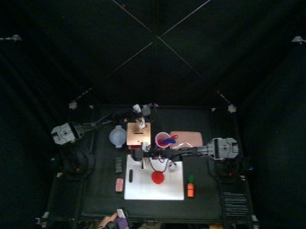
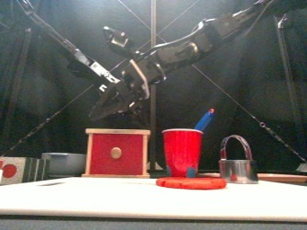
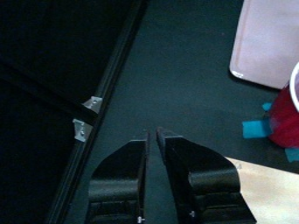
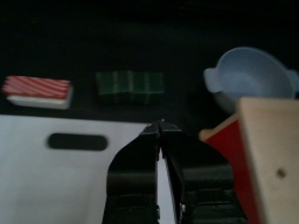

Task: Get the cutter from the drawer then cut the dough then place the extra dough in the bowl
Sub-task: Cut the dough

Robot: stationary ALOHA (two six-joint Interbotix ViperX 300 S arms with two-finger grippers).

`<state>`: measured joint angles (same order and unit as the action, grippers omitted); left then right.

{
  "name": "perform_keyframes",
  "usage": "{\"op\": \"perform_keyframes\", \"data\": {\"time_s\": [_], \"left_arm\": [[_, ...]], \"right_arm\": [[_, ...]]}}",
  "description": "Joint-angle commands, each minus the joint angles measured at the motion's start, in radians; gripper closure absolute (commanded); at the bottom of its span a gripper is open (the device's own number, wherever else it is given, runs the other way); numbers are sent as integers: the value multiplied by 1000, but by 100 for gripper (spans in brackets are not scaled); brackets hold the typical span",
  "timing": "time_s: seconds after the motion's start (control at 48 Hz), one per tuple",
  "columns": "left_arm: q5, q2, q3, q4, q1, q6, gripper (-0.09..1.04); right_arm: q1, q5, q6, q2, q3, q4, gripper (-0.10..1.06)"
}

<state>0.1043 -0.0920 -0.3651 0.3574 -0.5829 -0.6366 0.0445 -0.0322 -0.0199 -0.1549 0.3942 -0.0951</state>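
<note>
A flat red dough disc (image 2: 191, 182) lies on the white cutting board (image 1: 167, 195). The round metal cutter (image 2: 238, 163) stands on the board just right of the dough, with no gripper on it. Behind it is the wooden box (image 2: 118, 152), its red drawer front flush. The blue-grey bowl (image 4: 253, 73) sits beside the box. My right gripper (image 4: 158, 129) hangs nearly closed and empty over the board's left part, near the box. My left gripper (image 3: 158, 136) is part open and empty, above the table by the box's back.
A red cup (image 2: 184, 151) with a blue knife stands right of the box, and the pink tray (image 3: 272, 44) lies beyond it. A green sushi roll (image 4: 128, 83) and a red-striped toy (image 4: 38, 89) lie off the board's left edge.
</note>
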Motion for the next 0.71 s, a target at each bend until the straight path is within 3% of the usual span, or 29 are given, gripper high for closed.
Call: {"op": "perform_keyframes", "data": {"time_s": [0.021, 0.146, 0.292, 0.542, 0.708], "left_arm": [[-91, 52, -15, 26, 44, -2, 35], [-225, 71, -66, 58, 112, 2, 35], [-399, 89, -135, 152, 183, 0, 35], [-630, 114, -230, 278, 319, 0, 35], [-733, 144, -284, 318, 405, 2, 35]], "right_arm": [[0, -41, -3, 144, 100, 51, 43], [-8, -130, 0, 216, 187, 89, 27], [-23, -245, 18, 295, 255, 81, 15], [-74, -500, 51, 383, 322, -28, 12], [-94, -545, 97, 400, 339, -15, 12]]}}
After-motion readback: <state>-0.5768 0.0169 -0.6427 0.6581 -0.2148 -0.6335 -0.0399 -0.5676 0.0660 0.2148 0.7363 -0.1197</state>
